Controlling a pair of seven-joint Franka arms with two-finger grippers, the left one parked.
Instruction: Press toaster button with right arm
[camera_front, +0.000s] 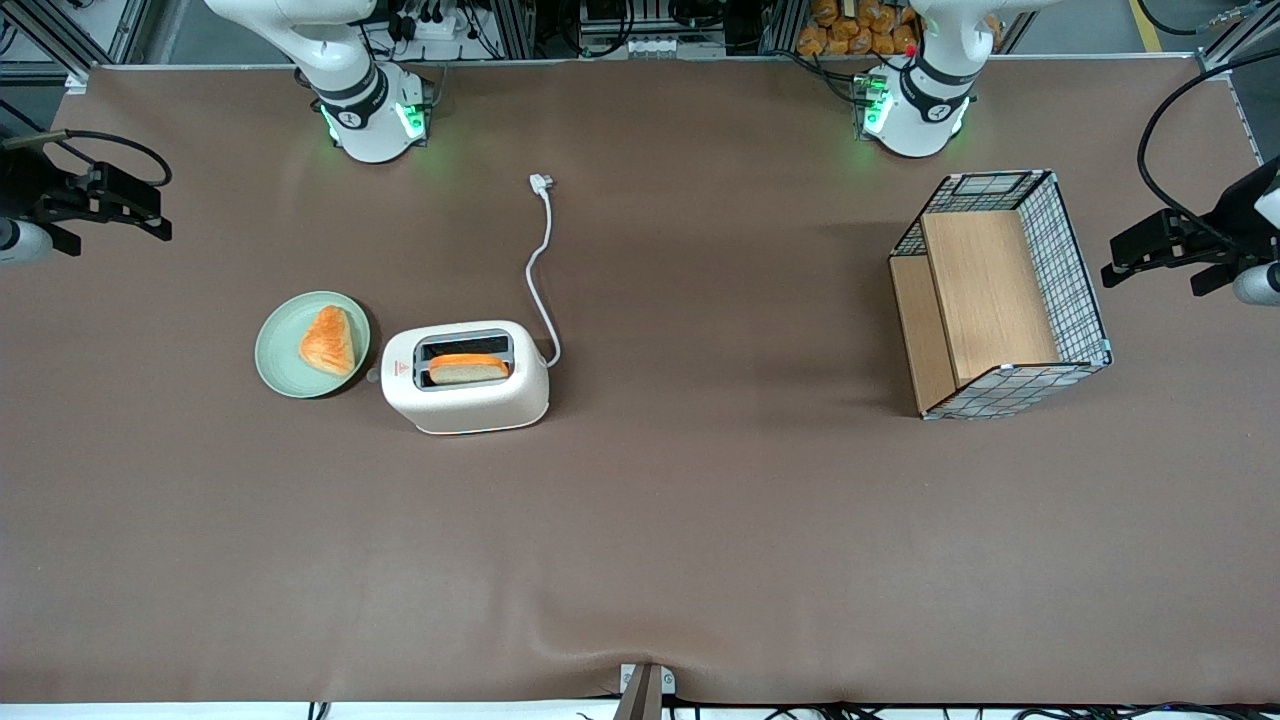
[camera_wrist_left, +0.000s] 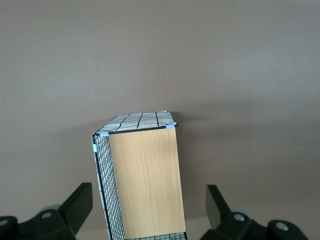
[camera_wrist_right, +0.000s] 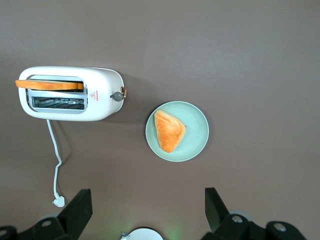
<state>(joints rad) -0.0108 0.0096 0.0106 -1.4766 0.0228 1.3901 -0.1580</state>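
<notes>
The cream-white toaster (camera_front: 465, 378) (camera_wrist_right: 70, 93) stands on the brown table with a slice of toast (camera_front: 468, 368) (camera_wrist_right: 49, 84) upright in one slot. The toaster button (camera_front: 373, 376) (camera_wrist_right: 117, 96) is a small grey knob on the narrow end by the red triangle mark, facing the plate. My gripper (camera_front: 160, 212) (camera_wrist_right: 148, 200) hangs high above the table toward the working arm's end, well apart from the toaster. Its fingers (camera_wrist_right: 80, 210) stand wide open with nothing between them.
A pale green plate (camera_front: 275, 350) (camera_wrist_right: 200, 130) with a golden pastry (camera_front: 328, 340) (camera_wrist_right: 169, 130) lies beside the button end. The white cord (camera_front: 540, 270) (camera_wrist_right: 55, 160) runs from the toaster to its plug (camera_front: 541, 182). A wire basket (camera_front: 1070, 270) (camera_wrist_left: 145, 180) with wooden panels sits toward the parked arm's end.
</notes>
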